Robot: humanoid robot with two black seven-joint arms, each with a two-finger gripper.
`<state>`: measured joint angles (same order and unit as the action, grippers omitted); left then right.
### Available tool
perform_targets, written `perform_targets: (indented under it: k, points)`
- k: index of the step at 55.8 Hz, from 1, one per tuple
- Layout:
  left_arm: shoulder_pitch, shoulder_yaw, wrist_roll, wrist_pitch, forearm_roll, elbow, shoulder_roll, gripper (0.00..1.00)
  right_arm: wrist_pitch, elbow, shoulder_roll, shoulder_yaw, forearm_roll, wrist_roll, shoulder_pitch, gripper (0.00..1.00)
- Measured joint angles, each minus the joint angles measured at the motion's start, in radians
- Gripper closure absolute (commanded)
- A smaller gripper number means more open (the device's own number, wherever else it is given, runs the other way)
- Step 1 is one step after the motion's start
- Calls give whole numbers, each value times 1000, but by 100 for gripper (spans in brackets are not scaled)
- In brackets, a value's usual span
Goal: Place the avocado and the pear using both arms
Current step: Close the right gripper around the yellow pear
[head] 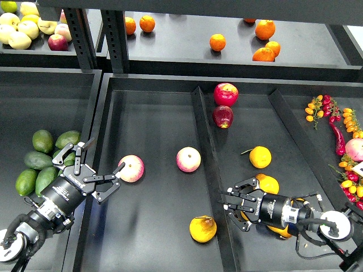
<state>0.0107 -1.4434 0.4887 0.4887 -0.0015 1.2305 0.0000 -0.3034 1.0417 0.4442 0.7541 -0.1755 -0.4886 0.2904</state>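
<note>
The pear (202,228), yellow-orange with a brown blotch and a short stem, lies by itself on the floor of the middle tray (153,226), near its front right. My right gripper (228,205) is open and empty. It hovers at the divider (205,147), just right of the pear and above it, not touching it. The avocado (37,160), the darkest of a cluster of green ones, lies in the left tray. My left gripper (93,171) is open and empty over the wall between the left and middle trays, right of the avocados.
Two pink apples (131,168) (188,159) lie in the middle tray, one close to my left gripper. Red apples (226,94) and other pears (260,157) are in the right compartment. Chillies and small tomatoes (340,130) lie far right. Oranges (217,42) are on the back shelf.
</note>
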Motion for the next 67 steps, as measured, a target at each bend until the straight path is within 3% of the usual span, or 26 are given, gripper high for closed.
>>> perform_targets:
  k: [5, 19, 46, 67]
  points:
    - [0, 0, 0, 0, 0, 1, 0, 0, 1, 0, 1, -10, 7, 0, -10, 24]
    - [0, 0, 0, 0, 0, 3, 0, 0, 1, -40, -29, -49, 103, 0, -29, 6]
    - [8, -1, 0, 0, 0, 0, 0, 0, -2, -227, -193, -69, 181, 0, -2, 6]
    - [11, -1, 0, 0, 0, 1, 0, 0, -2, -280, -234, -71, 191, 0, 15, 10]
